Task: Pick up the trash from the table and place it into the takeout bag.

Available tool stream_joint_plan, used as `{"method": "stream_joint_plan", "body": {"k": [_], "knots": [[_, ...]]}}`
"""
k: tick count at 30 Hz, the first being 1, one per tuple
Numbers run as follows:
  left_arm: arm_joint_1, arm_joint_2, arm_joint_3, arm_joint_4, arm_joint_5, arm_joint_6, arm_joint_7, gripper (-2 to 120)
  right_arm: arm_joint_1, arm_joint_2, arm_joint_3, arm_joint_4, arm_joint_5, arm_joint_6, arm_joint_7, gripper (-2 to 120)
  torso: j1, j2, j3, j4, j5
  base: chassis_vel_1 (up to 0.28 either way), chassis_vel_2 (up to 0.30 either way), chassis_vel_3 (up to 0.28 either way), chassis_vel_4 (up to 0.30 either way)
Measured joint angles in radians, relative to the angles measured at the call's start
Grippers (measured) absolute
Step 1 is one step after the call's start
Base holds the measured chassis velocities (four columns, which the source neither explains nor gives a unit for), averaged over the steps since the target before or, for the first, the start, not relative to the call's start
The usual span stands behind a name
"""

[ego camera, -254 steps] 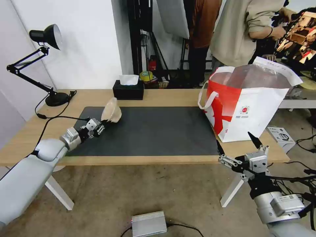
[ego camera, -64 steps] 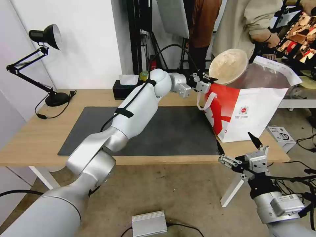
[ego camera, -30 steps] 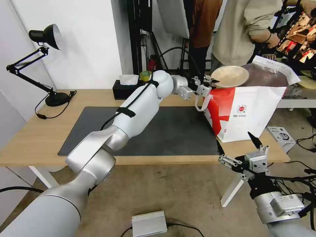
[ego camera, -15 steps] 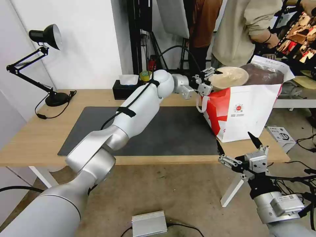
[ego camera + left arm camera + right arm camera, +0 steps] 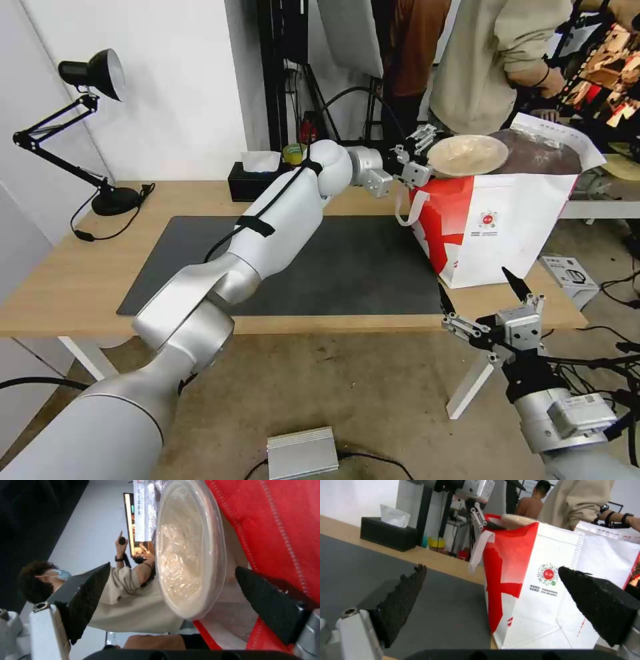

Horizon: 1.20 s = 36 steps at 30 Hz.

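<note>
- Head view: found the left gripper stretched across the table to the near top edge of the takeout bag, fingers spread apart and clamped on nothing.
- Saw the beige-tan bowl lying almost level across the bag's open mouth, just beside those fingers, perched high, not sunk inside.
- Noted the right gripper parked low off the table's front edge, near the bag's lower corner, fingers wide apart and empty.
- Left wrist view: caught the bowl edge-on between the two black fingers of the left gripper, with a gap on each side and no pad pressing the rim; could not tell whether the bowl leaned on the bag's red wall or only sat close by it.
- Right wrist view: looked past the open right gripper to the bag standing upright beside the dark mat, the bowl's rim peeking over the top, the left gripper just beside it, and the black tissue box well apart behind.
- Judged the step in hand as the release into the bag. To do it well: draw the open fingers straight back, clear of the rim and of the white strap, so as not to drag the bowl out or tip the bag.
</note>
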Motion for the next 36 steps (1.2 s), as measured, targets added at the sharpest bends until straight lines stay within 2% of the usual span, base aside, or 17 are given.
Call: {"method": "stream_joint_plan", "body": {"k": [9, 12, 17, 19, 27, 36], "knots": [[-0.008, 0.0, 0.005, 0.0, 0.02, 0.008, -0.083, 100, 0.0, 0.0, 0.0, 0.0, 0.0, 0.0, 0.0, 100, 0.0, 0.0, 0.0, 0.0, 0.0, 0.0, 0.0, 0.0, 0.0], [-0.009, 0.0, 0.009, -0.001, 0.02, 0.014, -0.143, 100, 0.0, 0.0, 0.0, 0.0, 0.0, 0.0, 0.0, 100, 0.0, 0.0, 0.0, 0.0, 0.0, 0.0, 0.0, 0.0, 0.0], [-0.009, -0.001, 0.011, -0.003, 0.019, 0.015, -0.182, 100, 0.0, 0.0, 0.0, 0.0, 0.0, 0.0, 0.0, 100, 0.0, 0.0, 0.0, 0.0, 0.0, 0.0, 0.0, 0.0, 0.0], [-0.009, -0.001, 0.011, -0.003, 0.019, 0.015, -0.224, 100, 0.0, 0.0, 0.0, 0.0, 0.0, 0.0, 0.0, 100, 0.0, 0.0, 0.0, 0.0, 0.0, 0.0, 0.0, 0.0, 0.0], [-0.005, -0.001, 0.019, -0.016, 0.002, 0.014, -0.244, 100, 0.0, 0.0, 0.0, 0.0, 0.0, 0.0, 0.0, 100, 0.0, 0.0, 0.0, 0.0, 0.0, 0.0, 0.0, 0.0, 0.0], [-0.011, 0.0, 0.041, -0.032, -0.085, 0.018, -0.237, 100, 0.0, 0.0, 0.0, 0.0, 0.0, 0.0, 0.0, 100, 0.0, 0.0, 0.0, 0.0, 0.0, 0.0, 0.0, 0.0, 0.0]]}}
